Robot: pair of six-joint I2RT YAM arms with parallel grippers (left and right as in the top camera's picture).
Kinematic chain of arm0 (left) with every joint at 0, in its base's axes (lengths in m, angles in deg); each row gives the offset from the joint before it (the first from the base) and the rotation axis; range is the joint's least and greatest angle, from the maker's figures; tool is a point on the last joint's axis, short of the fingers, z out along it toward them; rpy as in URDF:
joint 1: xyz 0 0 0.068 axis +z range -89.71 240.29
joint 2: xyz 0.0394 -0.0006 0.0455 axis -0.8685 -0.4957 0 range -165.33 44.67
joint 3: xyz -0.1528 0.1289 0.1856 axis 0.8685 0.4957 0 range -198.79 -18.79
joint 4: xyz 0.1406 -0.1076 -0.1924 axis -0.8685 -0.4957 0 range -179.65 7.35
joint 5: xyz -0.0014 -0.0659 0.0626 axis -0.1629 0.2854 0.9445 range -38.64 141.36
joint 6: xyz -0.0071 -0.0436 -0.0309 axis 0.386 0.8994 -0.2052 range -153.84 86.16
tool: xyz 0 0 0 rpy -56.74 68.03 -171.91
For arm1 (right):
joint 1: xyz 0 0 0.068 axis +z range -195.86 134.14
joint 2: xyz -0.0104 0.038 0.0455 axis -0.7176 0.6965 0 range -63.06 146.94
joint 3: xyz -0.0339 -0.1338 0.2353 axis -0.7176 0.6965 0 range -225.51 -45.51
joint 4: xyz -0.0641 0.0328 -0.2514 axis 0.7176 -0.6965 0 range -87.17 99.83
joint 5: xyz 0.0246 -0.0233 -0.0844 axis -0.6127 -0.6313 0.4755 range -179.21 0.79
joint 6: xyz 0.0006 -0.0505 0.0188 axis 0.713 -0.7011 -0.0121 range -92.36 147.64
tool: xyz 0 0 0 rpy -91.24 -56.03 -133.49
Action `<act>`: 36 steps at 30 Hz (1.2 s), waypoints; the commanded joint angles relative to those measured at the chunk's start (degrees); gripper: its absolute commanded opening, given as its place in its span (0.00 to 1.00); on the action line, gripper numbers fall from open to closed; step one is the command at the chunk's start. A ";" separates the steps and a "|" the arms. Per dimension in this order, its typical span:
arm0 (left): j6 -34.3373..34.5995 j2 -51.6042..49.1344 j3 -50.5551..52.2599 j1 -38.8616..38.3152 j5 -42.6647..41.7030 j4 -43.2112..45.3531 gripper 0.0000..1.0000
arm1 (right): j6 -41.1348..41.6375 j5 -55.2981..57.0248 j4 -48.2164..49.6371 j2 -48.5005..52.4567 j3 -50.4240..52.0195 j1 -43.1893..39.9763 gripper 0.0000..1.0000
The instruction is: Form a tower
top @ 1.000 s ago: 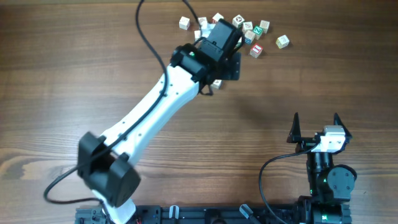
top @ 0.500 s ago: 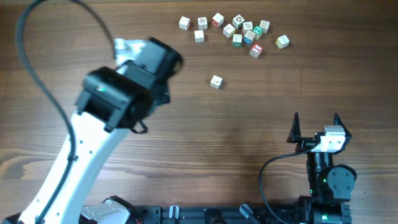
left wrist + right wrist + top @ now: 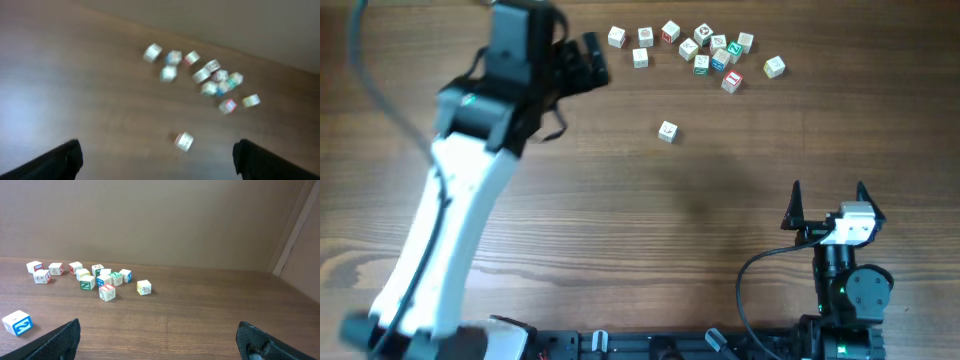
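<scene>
Tower (image 3: 667, 130): one small pale wooden cube with a blue printed side, alone on the brown wooden table (image 3: 620, 220), well apart from the cluster of loose printed cubes (image 3: 705, 50). Left gripper (image 3: 156, 146): I see fingers spread wide, empty, left of the cluster. Right gripper (image 3: 828, 190): fingers spread, empty.

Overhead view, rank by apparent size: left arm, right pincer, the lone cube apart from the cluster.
1. Left arm, largest, though it is probably nearer the camera.
2. Right pincer.
3. Lone cube, smallest.
</scene>
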 commanded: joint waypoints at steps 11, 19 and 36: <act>-6.86 -48.70 -37.81 -7.91 -5.29 9.31 0.99 | -0.50 -0.90 0.09 -0.46 0.07 -0.24 1.00; -8.81 -60.76 -37.81 -12.46 -7.32 20.15 0.99 | -0.50 -0.90 0.09 -0.46 0.07 -0.24 1.00; -8.57 -68.72 -37.79 -13.35 -1.90 28.22 0.78 | -0.48 -0.92 0.09 -0.46 0.07 -0.24 1.00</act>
